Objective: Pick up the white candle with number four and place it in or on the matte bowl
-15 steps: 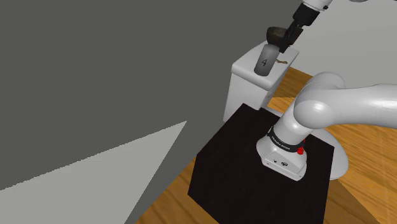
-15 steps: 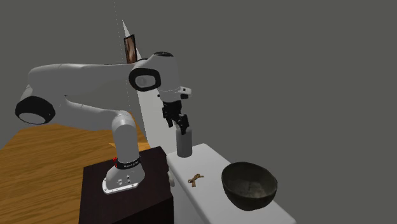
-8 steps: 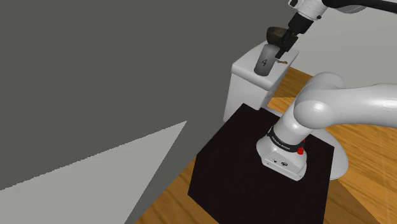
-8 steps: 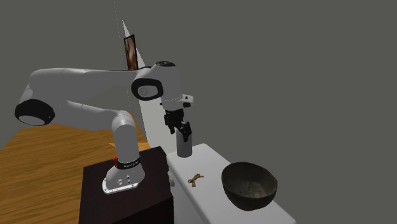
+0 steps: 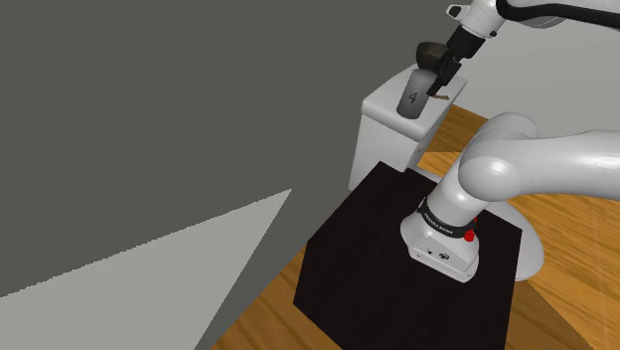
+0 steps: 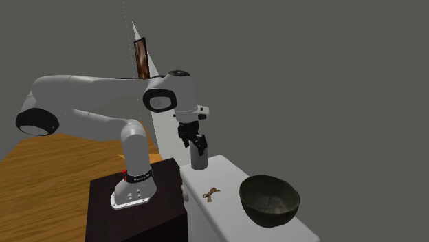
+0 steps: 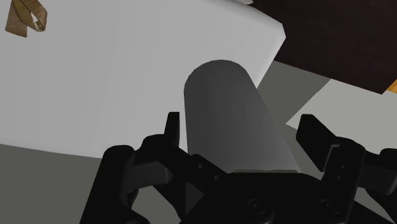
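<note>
Your gripper (image 7: 242, 125) brackets the upright grey candle (image 5: 413, 97) marked 4, on the white counter (image 5: 383, 111) at the shoulder view's upper right. The jaws stand open either side, seemingly set to close before the carry to the bowl (image 6: 271, 214).

A white, block-shaped counter (image 6: 232, 180) carries three things. A grey cylindrical candle (image 6: 199, 161), marked with a 4 on its side, stands upright on the white top near one end. It is directly under the claw (image 6: 199, 146), between the claw's two parted fingers. A small brown object (image 6: 211, 194) lies flat on the top, near the claw but apart from it. Beyond that, farthest from the claw, a dark round bowl (image 6: 269, 199) sits open side up.
</note>
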